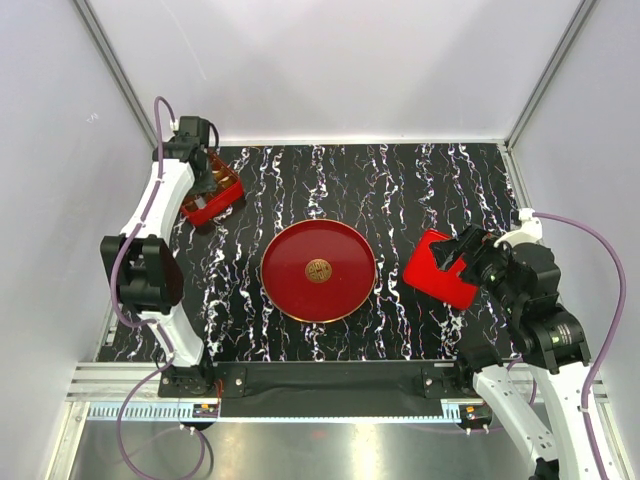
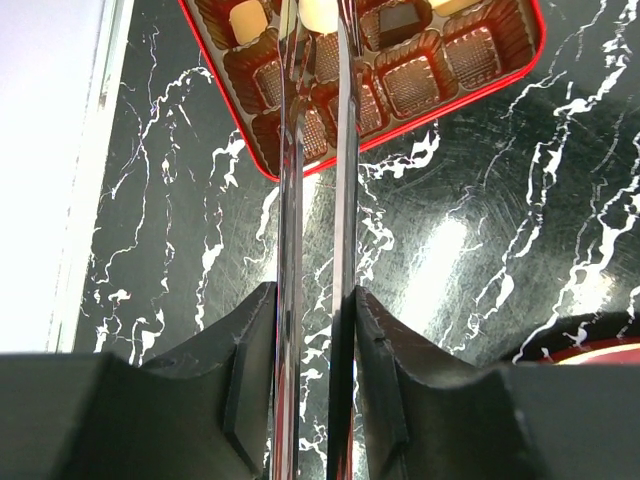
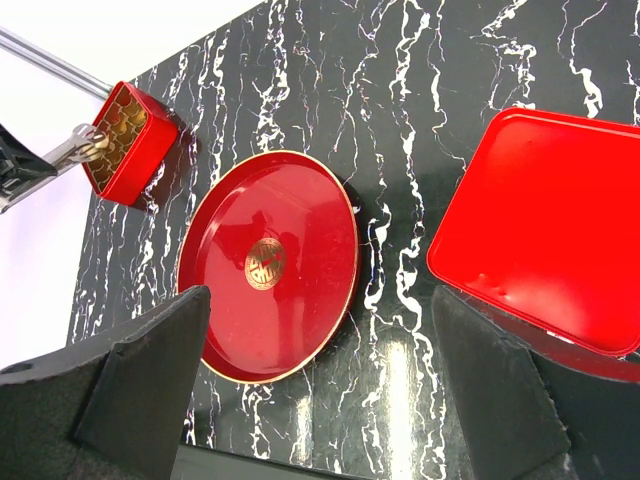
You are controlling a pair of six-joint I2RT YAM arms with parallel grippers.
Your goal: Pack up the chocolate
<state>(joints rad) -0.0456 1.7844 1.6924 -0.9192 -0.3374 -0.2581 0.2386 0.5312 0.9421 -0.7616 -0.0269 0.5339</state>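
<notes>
The chocolate lies in the brown cups of an open red box point(image 1: 212, 195), at the table's back left. In the left wrist view the box point(image 2: 455, 95) holds cream pieces point(image 2: 246, 20) and a dark piece point(image 2: 400, 20); several cups are empty. My left gripper point(image 2: 315, 300) is shut on metal tongs point(image 2: 290, 200), whose blades reach over the box to a cream piece point(image 2: 320, 12) at the frame's top edge. Whether the tongs grip that piece is hidden. My right gripper point(image 3: 320, 295) is open and empty, held above the table by the red lid point(image 3: 545, 240).
A round red plate point(image 1: 340, 245) with a gold emblem point(image 1: 318, 270) sits mid-table with nothing on it. The red lid point(image 1: 435, 265) lies at its right, partly under my right gripper point(image 1: 465, 255). White walls and a metal frame close in the black marbled table.
</notes>
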